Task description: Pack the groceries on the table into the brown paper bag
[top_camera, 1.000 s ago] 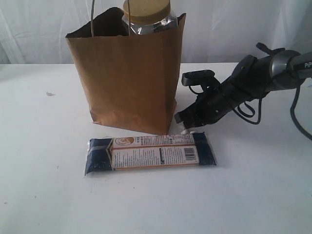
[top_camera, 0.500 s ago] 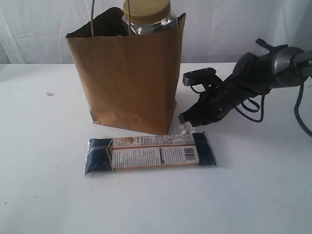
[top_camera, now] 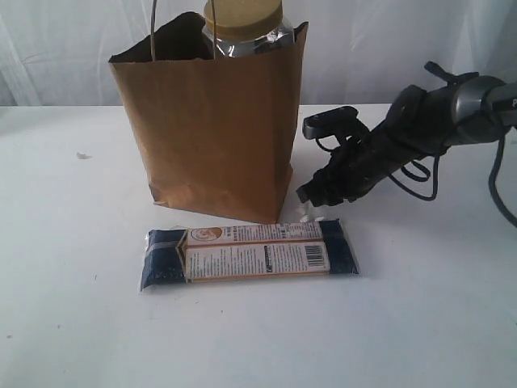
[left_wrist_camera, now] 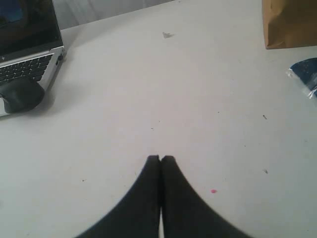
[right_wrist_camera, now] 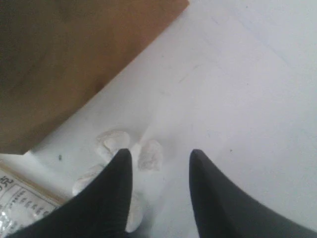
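The brown paper bag point(top_camera: 210, 129) stands upright at the back of the white table point(top_camera: 81, 323). The clear jar's mustard-yellow lid point(top_camera: 242, 16) pokes out of its top. The long navy-orange packet point(top_camera: 250, 255) lies flat in front of the bag. My right gripper point(top_camera: 311, 198) hangs low by the bag's right bottom corner, just behind the packet's right end. In the right wrist view it point(right_wrist_camera: 161, 158) is open, with small white crumpled lumps point(right_wrist_camera: 151, 153) on the table by one finger and nothing gripped. My left gripper point(left_wrist_camera: 160, 158) is shut and empty over bare table.
A laptop point(left_wrist_camera: 27, 44) and a dark mouse point(left_wrist_camera: 20, 94) sit at the table's far side in the left wrist view, which also shows the bag's corner point(left_wrist_camera: 290, 22) and the packet's end point(left_wrist_camera: 304, 72). White curtains hang behind the table.
My right arm has risen slightly beside the bag's corner. The bag, the jar and the packet have not moved.
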Motion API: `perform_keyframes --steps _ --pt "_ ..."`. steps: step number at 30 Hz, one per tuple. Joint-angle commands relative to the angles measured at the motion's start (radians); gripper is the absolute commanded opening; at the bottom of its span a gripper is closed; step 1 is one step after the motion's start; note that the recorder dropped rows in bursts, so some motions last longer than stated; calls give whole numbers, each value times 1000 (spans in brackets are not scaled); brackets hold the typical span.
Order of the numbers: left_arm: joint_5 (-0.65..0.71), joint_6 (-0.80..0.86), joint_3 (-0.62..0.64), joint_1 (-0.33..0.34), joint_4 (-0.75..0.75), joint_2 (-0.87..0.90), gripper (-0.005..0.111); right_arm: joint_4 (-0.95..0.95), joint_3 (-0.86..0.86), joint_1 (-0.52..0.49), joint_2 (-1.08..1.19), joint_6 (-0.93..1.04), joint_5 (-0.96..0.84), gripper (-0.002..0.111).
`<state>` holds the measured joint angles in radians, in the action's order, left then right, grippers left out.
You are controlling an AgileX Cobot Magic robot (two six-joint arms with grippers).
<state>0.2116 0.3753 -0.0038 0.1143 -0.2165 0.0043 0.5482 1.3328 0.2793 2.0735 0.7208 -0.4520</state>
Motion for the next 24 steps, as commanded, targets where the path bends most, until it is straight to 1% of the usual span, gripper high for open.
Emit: perform_keyframes --steps 1,4,7,9,10,11,12,14,16,17,18,19,20,21,22,23,24 --pt "-2 -1 4 1 -2 -4 0 10 4 16 33 10 51 37" --pt "-2 -1 4 1 -2 -4 0 25 8 30 33 11 65 37" --pt "-2 -1 4 1 -2 -4 0 31 8 37 33 15 68 34" --pt "-2 -1 4 1 -2 -4 0 31 8 37 33 14 58 24" --pt "-2 -1 4 1 -2 -4 0 26 8 37 33 14 44 10" --pt "-2 -1 4 1 -2 -4 0 22 8 37 31 14 37 5" --pt "-2 -1 4 1 -2 -4 0 -2 8 37 16 12 22 0" --pt "-2 -1 4 1 -2 -4 0 -50 8 37 -34 -40 -17 0" --pt "-2 -1 4 1 -2 -4 0 -105 8 37 -114 -144 -92 0" --pt "-2 -1 4 1 -2 -4 0 -113 8 37 -178 -200 -164 0" --pt "-2 -1 4 1 -2 -4 0 -113 3 37 -208 -209 -211 0" --pt "-2 -1 4 1 -2 -4 0 -113 3 37 -263 -209 -321 0" --pt "-2 -1 4 1 -2 -4 0 -113 3 37 -282 -209 -372 0" --pt "-2 -1 4 1 -2 -4 0 -113 3 37 -326 -214 -516 0" --pt "-2 -1 4 1 -2 -4 0 -113 3 39 -351 -225 -591 0" --pt "-2 -1 4 1 -2 -4 0 -96 -5 39 -405 -232 -719 0" --pt "-2 -1 4 1 -2 -4 0 -69 -18 39 -440 -232 -767 0"
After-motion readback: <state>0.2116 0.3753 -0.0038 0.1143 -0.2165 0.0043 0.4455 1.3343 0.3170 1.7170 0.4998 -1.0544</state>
